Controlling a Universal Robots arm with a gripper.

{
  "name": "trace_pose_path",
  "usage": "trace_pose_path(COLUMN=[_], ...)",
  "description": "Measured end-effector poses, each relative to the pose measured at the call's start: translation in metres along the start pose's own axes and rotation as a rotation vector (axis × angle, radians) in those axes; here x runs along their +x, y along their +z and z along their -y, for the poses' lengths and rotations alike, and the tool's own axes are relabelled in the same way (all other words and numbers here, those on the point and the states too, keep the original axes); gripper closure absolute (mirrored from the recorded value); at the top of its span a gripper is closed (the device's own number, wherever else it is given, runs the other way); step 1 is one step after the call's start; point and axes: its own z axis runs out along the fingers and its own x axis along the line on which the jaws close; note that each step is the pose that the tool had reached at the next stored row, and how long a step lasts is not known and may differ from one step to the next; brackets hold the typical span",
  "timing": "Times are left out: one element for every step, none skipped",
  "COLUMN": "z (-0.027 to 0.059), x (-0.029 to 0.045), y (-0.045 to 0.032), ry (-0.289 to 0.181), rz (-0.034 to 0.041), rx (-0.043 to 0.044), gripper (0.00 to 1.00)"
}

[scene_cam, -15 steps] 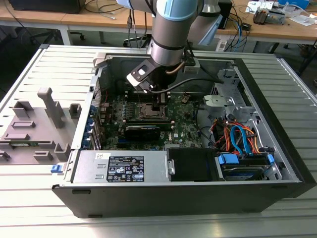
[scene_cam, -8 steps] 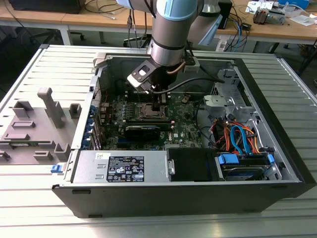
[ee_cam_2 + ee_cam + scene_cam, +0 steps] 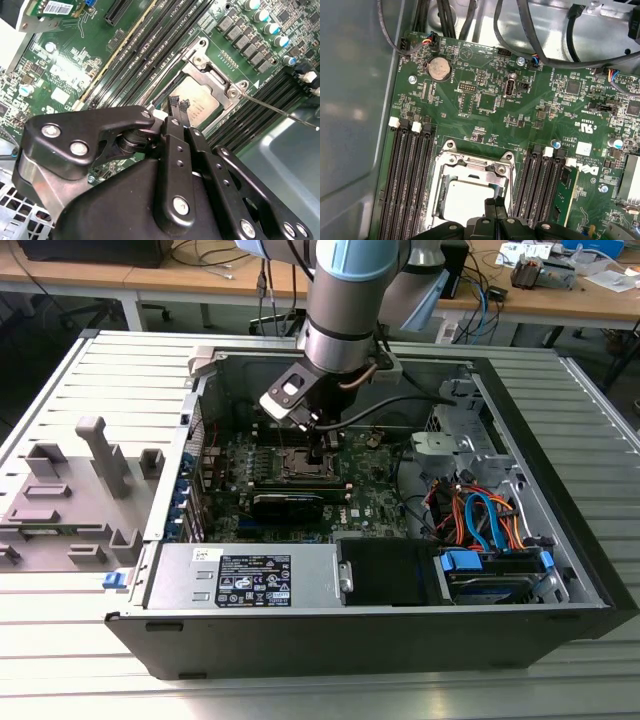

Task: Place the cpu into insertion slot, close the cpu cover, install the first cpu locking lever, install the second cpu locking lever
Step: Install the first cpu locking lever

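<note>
cpu (image 3: 465,200) sits in the insertion slot (image 3: 441,192), cpu cover (image 3: 475,162) framing it. gripper (image 3: 494,204) right above it, fingers pinched together, holding nothing. green motherboard (image 3: 485,100) inside an open computer case (image 3: 540,440) on a slatted metal table (image 3: 60,380), wooden desks (image 3: 150,275) behind.

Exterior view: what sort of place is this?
Likely a robotics lab or workshop: an open computer case on a slatted metal table, with cable-strewn wooden workbenches beyond it.

Silvery cpu (image 3: 465,200) flat in insertion slot (image 3: 441,198), cpu cover (image 3: 470,164) framing it
</note>
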Motion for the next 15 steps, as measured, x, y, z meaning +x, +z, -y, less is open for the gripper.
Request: trace_pose_path(z=[0.0000, 0.0000, 0.0000, 0.0000, 0.0000, 0.0000, 0.0000, 0.0000, 0.0000, 0.0000, 0.0000, 0.0000, 0.0000, 0.0000, 0.0000], x=[0.0000, 0.0000, 0.0000, 0.0000, 0.0000, 0.0000, 0.0000, 0.0000, 0.0000, 0.0000, 0.0000, 0.0000, 0.0000, 0.0000, 0.0000], y=[0.0000, 0.0000, 0.0000, 0.0000, 0.0000, 0.0000, 0.0000, 0.0000, 0.0000, 0.0000, 0.0000, 0.0000, 0.0000, 0.0000, 0.0000], ry=[-0.004, -0.012, -0.021, -0.024, -0.031, -0.040, -0.050, -0.060, -0.069, -0.077, -0.082, -0.090, -0.098, -0.105, -0.109], rz=[0.0004, 0.0010, 0.0016, 0.0020, 0.0026, 0.0033, 0.0041, 0.0050, 0.0056, 0.0064, 0.0068, 0.0075, 0.0082, 0.0087, 0.0091], rx=[0.0000, 0.0001, 0.0002, 0.0002, 0.0003, 0.0003, 0.0005, 0.0005, 0.0006, 0.0007, 0.0007, 0.0008, 0.0009, 0.0009, 0.0010], gripper=[0.89, 0.89, 0.89, 0.89, 0.89, 0.89, 0.89, 0.89, 0.89, 0.89, 0.89, 0.89, 0.89, 0.89, 0.89])
